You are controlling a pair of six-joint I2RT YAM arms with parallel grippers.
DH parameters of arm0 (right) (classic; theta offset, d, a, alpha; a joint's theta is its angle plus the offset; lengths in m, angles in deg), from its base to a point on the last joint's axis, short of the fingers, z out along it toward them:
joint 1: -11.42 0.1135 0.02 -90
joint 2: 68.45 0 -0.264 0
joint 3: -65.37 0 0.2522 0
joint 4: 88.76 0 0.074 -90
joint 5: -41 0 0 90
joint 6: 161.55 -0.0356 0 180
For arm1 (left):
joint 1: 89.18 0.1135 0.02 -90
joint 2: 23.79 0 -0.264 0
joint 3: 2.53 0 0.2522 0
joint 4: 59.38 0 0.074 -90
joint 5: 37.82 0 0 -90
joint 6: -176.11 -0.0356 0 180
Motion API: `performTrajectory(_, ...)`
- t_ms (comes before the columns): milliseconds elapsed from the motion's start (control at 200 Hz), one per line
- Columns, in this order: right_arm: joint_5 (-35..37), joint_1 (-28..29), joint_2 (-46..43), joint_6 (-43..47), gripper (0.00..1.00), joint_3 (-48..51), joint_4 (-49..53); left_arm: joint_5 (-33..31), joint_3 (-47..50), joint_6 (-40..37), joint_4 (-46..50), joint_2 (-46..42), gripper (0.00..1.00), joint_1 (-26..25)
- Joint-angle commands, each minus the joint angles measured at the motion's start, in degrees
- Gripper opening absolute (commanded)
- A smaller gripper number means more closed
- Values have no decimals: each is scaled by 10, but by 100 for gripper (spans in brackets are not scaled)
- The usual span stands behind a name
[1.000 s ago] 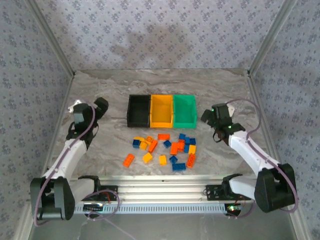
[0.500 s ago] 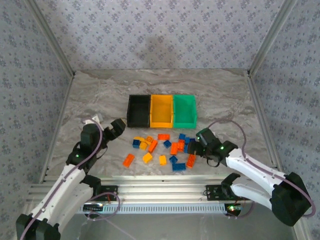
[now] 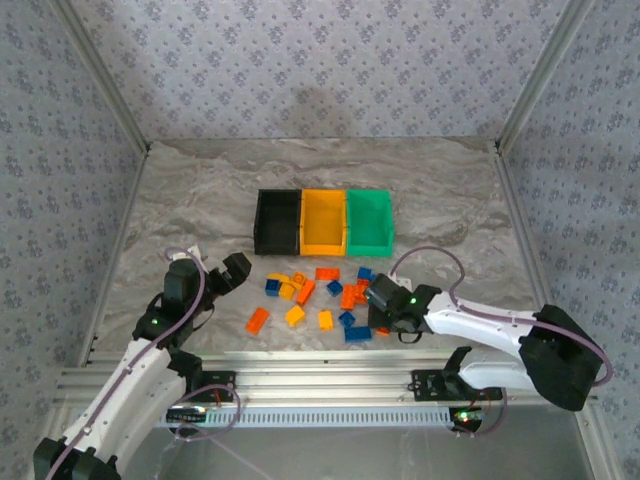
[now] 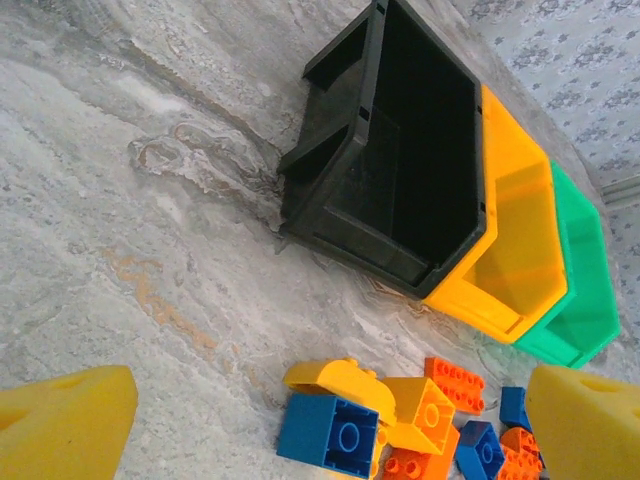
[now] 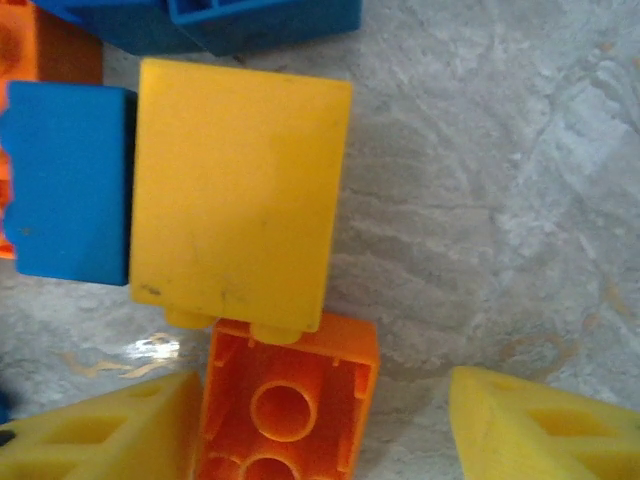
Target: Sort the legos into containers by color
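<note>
The right gripper (image 5: 322,395) is standing partly open around an orange brick (image 5: 280,420), among the legos (image 3: 325,295) lying before the containers (image 3: 322,225). The left gripper (image 3: 235,268) is hanging wide open, holding nothing.

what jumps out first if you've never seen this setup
Three bins, black, orange and green, stand in a row mid-table, with yellow, orange and blue bricks scattered just in front. The right gripper is low over the scatter's right side, straddling an orange brick; the left gripper hangs open at the left edge.
</note>
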Motion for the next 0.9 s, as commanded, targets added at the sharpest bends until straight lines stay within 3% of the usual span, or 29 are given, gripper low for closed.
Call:
performTrajectory(0, 8, 7, 11, -29, 57, -12, 9, -11, -5, 0, 10, -4, 100, -3)
performTrajectory(325, 8, 9, -52, -16, 30, -17, 21, -14, -14, 9, 7, 9, 100, -4)
performTrajectory(455, -2, 8, -87, 16, 28, -57, 58, -8, -27, 6, 9, 30, 100, -3)
performTrajectory(535, -5, -25, -87, 75, 28, -109, 63, 3, -37, -1, 7, 48, 100, -4)
performTrajectory(690, -30, -123, -10, 159, 29, -217, 22, 12, -64, -15, 36, 86, 100, -5)
performTrajectory(894, -54, -215, 179, 223, 31, -360, -23, 22, -94, -46, 72, 130, 99, -8)
